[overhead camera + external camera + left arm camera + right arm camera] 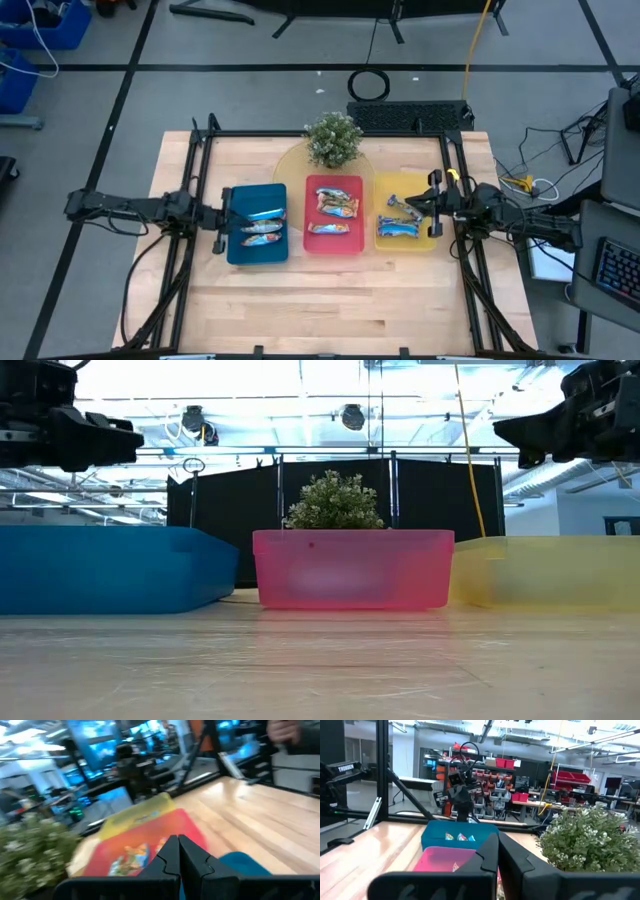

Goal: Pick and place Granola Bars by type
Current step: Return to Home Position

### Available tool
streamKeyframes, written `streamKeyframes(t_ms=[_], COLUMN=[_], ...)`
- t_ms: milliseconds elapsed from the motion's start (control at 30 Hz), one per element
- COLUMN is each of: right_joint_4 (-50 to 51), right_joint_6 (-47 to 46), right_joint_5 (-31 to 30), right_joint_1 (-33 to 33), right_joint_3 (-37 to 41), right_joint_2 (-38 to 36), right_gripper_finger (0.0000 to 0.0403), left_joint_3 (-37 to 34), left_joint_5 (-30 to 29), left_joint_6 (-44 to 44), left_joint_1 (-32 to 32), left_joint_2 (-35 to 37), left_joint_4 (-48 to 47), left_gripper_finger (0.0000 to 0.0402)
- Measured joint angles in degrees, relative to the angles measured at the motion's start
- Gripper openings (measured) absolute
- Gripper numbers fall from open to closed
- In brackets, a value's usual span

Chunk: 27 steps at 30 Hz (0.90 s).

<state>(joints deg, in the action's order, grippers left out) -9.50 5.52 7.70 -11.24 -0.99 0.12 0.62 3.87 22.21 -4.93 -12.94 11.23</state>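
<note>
Wood is closest to me, the pale table top (330, 310). Past it, three trays sit side by side in a row.

The blue tray (250, 195) is on the left, and three shiny blue bars (262, 227) lie in it. The red tray (333, 246) is in the middle and has four tan bars (337, 208) with some light blue on them. The yellow tray (395, 183) is on the right and has blue bars with silver-white. I cannot count those for sure.

The left gripper (226, 212) hangs up in the air over the outer edge of the blue tray. Its claw is clenched. Its two fingers (170, 855) press together with nothing between them.

The right gripper (432, 208) hangs over the outer side of the yellow tray, raised too. Its fingers (487, 855) are also pressed together and grasp nothing.

Behind the red tray stands a small green plant (332, 138). Far off in the room I see shelves with red bins (567, 776).
</note>
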Motion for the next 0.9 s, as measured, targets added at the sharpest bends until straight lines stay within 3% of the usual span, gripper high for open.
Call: streamKeyframes(t_ms=[100, 400, 900], right_joint_4=[0.37, 0.35, 0.36], right_joint_6=[0.33, 0.94, -0.32], right_joint_5=[0.02, 0.02, -0.09], right_joint_1=[0.02, 0.02, 0.02], right_joint_3=[0.04, 0.09, 0.13], right_joint_2=[0.0, 0.0, 0.02], right_gripper_finger=[0.0, 0.0, 0.0], left_joint_3=[0.0, 0.02, 0.02], left_joint_5=[2.73, 3.81, 3.61], left_joint_6=[-0.56, -4.9, -11.0], left_joint_1=[1.29, 5.81, 6.64], left_joint_2=[-0.01, -0.01, -0.17], left_joint_4=[-1.34, -4.05, -4.06], left_gripper_finger=[0.0002, 0.0002, 0.0012])
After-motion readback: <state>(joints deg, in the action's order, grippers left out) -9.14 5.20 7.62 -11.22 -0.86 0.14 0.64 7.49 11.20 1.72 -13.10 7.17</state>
